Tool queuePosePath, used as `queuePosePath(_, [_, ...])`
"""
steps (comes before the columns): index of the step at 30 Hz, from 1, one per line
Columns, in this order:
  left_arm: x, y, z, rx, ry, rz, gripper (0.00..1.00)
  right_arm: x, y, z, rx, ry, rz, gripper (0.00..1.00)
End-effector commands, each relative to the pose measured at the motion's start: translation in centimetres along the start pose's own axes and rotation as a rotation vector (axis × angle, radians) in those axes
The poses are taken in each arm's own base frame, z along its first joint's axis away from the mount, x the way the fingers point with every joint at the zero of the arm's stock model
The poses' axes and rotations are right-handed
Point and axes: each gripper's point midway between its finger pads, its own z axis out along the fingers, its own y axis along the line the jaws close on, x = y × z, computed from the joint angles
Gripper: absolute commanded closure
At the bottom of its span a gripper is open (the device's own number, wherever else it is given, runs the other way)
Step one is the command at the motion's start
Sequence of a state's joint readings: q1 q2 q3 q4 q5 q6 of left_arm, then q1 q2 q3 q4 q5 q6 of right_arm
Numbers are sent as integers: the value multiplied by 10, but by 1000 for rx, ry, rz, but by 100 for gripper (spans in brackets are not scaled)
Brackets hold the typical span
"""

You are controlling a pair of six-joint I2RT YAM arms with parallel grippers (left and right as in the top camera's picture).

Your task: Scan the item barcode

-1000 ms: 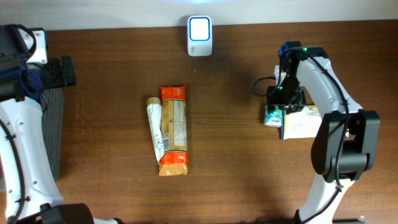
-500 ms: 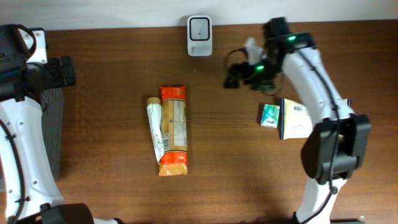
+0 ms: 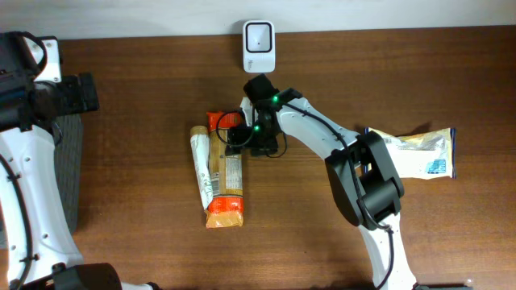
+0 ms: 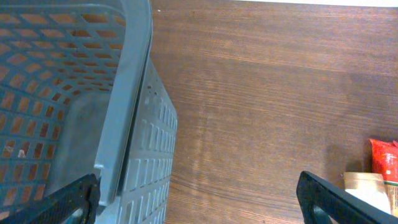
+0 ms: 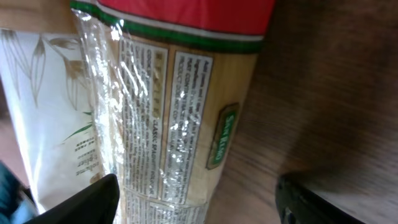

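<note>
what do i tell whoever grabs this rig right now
Left gripper: open, empty, over the edge of the basket at the table's left side.
Right gripper: open, low over the red pack mid-table, holding nothing.
Scanner stands at the far edge. A pale pack lies beside the red one, a bag on the right.
Done: reach to the red pack.
Left: grip it, lift it, show its barcode to the scanner.

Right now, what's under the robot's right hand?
A red-and-clear food packet lies under the right hand, beside a paper-wrapped packet. The hand covers part of it, and a barcode shows.
</note>
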State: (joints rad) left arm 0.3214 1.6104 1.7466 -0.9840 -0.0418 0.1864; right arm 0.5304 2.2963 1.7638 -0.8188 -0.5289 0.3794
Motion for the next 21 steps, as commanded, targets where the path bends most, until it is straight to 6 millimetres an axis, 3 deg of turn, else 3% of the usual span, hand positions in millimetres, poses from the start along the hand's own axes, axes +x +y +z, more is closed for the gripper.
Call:
queuePosePath(1, [-2, 1, -1, -1, -7, -10, 1, 10, 3, 28, -8, 43, 40, 26])
queuePosePath(4, [-2, 0, -1, 0, -7, -9, 1, 20, 4, 53, 9, 72, 98, 30])
queuePosePath(7, [-2, 1, -1, -1, -7, -10, 1, 28, -7, 77, 45, 102, 160, 47])
queuePosePath(9, [-2, 1, -1, -1, -7, -10, 1, 30, -9, 79, 50, 110, 172, 71])
queuePosePath(11, [-2, 1, -1, -1, -7, -10, 1, 31, -8, 78, 40, 116, 173, 85])
queuePosePath(13, [-2, 1, -1, -1, -7, -10, 1, 33, -6, 78, 29, 125, 175, 95])
queuePosePath(15, [-2, 1, -1, -1, -7, -9, 1, 33, -4, 78, 21, 128, 174, 96])
queuePosePath(18, [-2, 1, -1, -1, -7, -10, 1, 24, 3, 59, 8, 92, 109, 96])
queuePosePath(21, [-2, 1, -1, -1, -7, -10, 1, 9, 12, 5, 100, -31, 19, 96])
